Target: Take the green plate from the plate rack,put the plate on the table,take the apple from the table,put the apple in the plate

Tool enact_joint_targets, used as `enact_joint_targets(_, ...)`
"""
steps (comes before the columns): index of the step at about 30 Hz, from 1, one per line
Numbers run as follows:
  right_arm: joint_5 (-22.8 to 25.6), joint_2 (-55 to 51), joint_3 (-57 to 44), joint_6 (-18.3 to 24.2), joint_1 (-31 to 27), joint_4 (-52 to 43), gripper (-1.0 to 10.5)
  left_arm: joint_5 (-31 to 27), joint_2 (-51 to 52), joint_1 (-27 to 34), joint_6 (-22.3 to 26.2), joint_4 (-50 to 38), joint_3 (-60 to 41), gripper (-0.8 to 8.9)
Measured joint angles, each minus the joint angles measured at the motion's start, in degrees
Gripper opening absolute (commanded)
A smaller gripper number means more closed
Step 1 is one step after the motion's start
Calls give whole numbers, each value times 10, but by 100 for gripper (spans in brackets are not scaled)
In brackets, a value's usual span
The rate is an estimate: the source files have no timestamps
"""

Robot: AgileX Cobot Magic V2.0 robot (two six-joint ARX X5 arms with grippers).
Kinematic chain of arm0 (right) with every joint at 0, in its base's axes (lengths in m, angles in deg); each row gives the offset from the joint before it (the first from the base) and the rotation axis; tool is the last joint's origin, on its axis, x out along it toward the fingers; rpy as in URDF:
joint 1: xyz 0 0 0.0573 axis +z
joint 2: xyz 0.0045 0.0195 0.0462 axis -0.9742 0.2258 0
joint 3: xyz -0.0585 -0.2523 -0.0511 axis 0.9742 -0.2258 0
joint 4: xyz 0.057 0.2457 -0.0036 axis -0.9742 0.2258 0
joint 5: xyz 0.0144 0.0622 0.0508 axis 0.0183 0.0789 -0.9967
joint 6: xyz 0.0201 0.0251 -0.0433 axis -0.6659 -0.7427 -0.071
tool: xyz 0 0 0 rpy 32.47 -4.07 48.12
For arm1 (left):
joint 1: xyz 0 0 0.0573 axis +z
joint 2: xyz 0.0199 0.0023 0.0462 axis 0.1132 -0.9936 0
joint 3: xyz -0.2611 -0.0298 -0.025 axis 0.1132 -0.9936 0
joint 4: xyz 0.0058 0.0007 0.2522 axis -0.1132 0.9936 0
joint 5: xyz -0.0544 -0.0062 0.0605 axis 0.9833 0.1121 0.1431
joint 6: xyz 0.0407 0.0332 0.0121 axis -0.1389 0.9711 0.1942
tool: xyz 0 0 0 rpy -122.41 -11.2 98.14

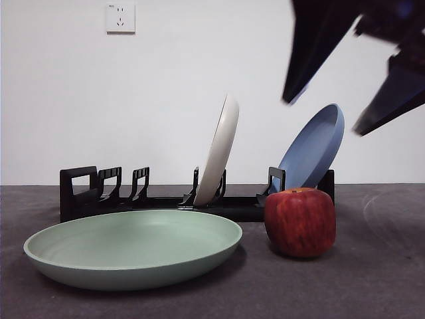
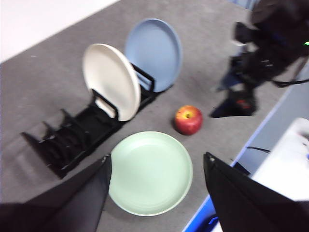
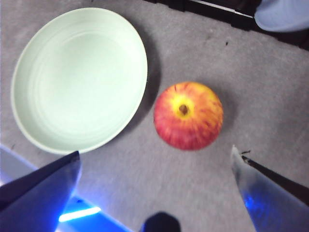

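Note:
The green plate (image 1: pixel 133 246) lies flat and empty on the table (image 1: pixel 372 279) in front of the plate rack (image 1: pixel 80 196). The apple (image 1: pixel 300 221) stands upright on the table just right of the plate, a small gap apart. My right gripper (image 1: pixel 323 117) hangs open above the apple. In the right wrist view the apple (image 3: pixel 188 116) sits between its spread jaws (image 3: pixel 155 151), beside the plate (image 3: pixel 79 79). My left gripper (image 2: pixel 157 162) is open and empty, high above the plate (image 2: pixel 149 173) and the apple (image 2: pixel 188 120).
A cream-white plate (image 1: pixel 219 153) and a blue plate (image 1: pixel 315 146) stand on edge in the rack. The rack's left slots (image 2: pixel 72 140) hold nothing. The table's front edge (image 2: pixel 227 188) runs close to the green plate. A wall outlet (image 1: pixel 120 18) is behind.

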Motion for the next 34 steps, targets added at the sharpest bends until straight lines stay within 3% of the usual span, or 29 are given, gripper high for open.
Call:
enact_joint_targets(8,50,117,0,-6,17,-86,689,7,8,0,5,0,0,321)
enact_joint_targets(20,73,245,0,-13,17,-152,684,7,27,0,9,0,0,320)
enact_joint_targets(23,80,256,-2,-15,17,-149,508,7,29,0,11,0,0,320)
enact_joint_targets(28,86,255,1,-19,17,-131,-32,7,31,0,11,0,0,320)
enact_joint_targets(34,109,255,52,-19,17,-54,-9,7,31,0,11,0,0,319)
